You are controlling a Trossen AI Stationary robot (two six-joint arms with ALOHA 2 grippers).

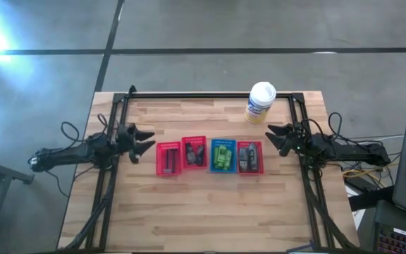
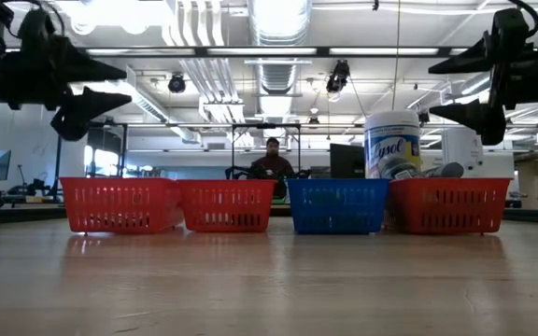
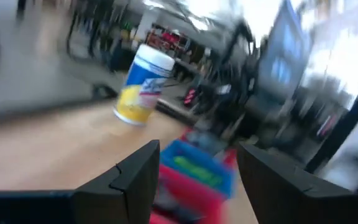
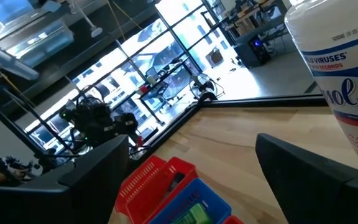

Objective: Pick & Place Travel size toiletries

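Four mesh baskets stand in a row at the table's middle. The left red basket (image 1: pixel 168 159) holds thin black pieces. The second red basket (image 1: pixel 194 154) holds dark items. Green little bottles (image 1: pixel 222 156) lie in the blue basket (image 1: pixel 222 143), and dark grey tubes (image 1: pixel 247 156) lie in the right red basket (image 1: pixel 251 170). My left gripper (image 1: pixel 145 142) hangs open above the table, left of the row, pointing level toward it. My right gripper (image 1: pixel 272 137) hangs open to the right of the row, also level. Both hold nothing.
A large white tub with a yellow label (image 1: pixel 260 103) stands upright at the far right, behind the right red basket. A black frame (image 1: pixel 210 94) runs along the table's far edge and sides. A person (image 2: pixel 273 159) sits in the room beyond. Bare wood lies near the front edge.
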